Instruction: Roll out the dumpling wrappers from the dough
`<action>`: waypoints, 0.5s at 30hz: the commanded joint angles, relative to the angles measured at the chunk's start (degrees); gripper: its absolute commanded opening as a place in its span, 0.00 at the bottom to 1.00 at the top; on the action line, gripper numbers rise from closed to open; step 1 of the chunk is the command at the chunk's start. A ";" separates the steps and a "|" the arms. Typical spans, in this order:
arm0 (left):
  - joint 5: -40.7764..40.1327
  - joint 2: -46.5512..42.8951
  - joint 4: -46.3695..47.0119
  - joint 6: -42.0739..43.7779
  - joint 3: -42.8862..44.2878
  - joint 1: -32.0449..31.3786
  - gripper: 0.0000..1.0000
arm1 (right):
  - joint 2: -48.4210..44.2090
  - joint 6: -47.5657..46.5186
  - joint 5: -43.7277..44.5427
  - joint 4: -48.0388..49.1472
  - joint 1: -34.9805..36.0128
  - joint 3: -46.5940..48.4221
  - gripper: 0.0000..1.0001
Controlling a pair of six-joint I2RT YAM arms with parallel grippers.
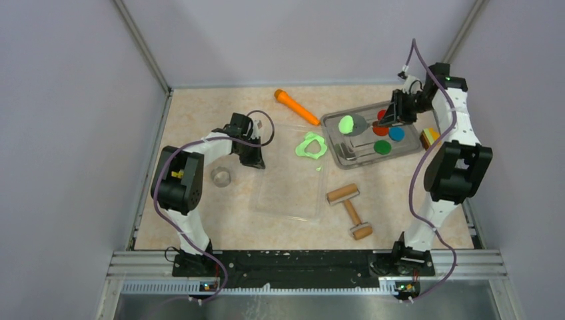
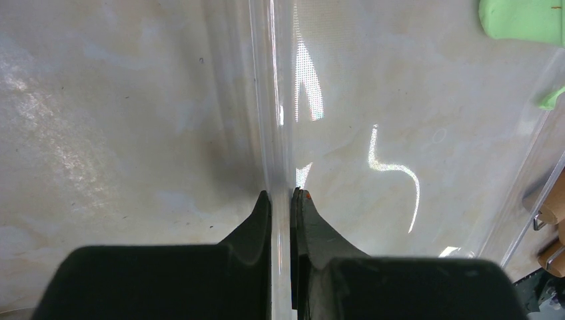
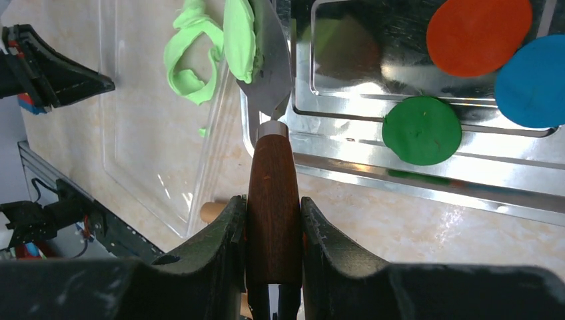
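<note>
The left gripper (image 2: 281,195), at the bottom centre of the frame, has its two black fingers closed on the raised edge of a transparent plastic sheet (image 2: 400,100). This edge runs vertically up the middle of the frame. Left of it lies the beige marbled tabletop (image 2: 100,133). The light lime-green dough (image 2: 523,19) occupies the upper right corner. A tan wooden roller (image 2: 554,213) shows at the lower right edge.

Tray (image 1: 346,157): silver, mirror-bright. In it: orange-red disc (image 1: 380,131), blue disc (image 1: 396,133), dark green disc (image 1: 382,147). At its left end: light lime-green dough (image 1: 346,124). Left of tray: lime-green dough (image 1: 311,146), clear mat (image 1: 286,193), beige marbled table (image 1: 220,227). My right fingers (image 3: 333,247) black; spatula handle (image 3: 273,200) dark brown.
</note>
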 commanded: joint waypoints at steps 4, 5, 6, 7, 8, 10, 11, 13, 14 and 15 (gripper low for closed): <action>3.55 -2.17 1.89 -0.75 1.12 -0.56 0.08 | 6.65 2.31 2.57 -5.49 0.38 2.99 0.00; 4.26 -2.03 1.38 -1.15 1.31 -0.56 0.08 | 7.59 2.74 3.59 -6.49 0.36 3.56 0.00; 4.91 -2.11 1.39 -1.58 1.19 -0.61 0.08 | 8.70 3.37 4.59 -7.64 0.29 4.44 0.00; 5.25 -2.54 2.10 -2.40 0.27 -0.66 0.09 | 10.22 4.49 5.40 -8.57 0.08 5.97 0.00; 5.57 -3.13 2.90 -3.05 -0.45 -0.65 0.09 | 11.08 5.16 6.44 -9.24 -0.11 7.05 0.00; 6.21 -4.06 3.75 -4.16 -1.42 -0.65 0.09 | 13.22 6.47 8.94 -10.93 -0.17 9.40 0.00; 6.45 -4.41 3.85 -4.50 -1.70 -0.65 0.09 | 14.11 6.28 10.36 -11.53 -0.17 10.21 0.00; 6.76 -5.15 4.05 -4.97 -2.01 -0.65 0.09 | 15.03 6.24 13.89 -11.56 -0.25 10.42 0.00; 6.85 -5.43 4.12 -5.17 -2.18 -0.65 0.09 | 15.43 6.16 15.24 -11.58 -0.26 10.44 0.00; 6.89 -5.69 4.14 -5.39 -2.31 -0.65 0.09 | 15.68 6.04 16.82 -11.51 -0.18 10.58 0.00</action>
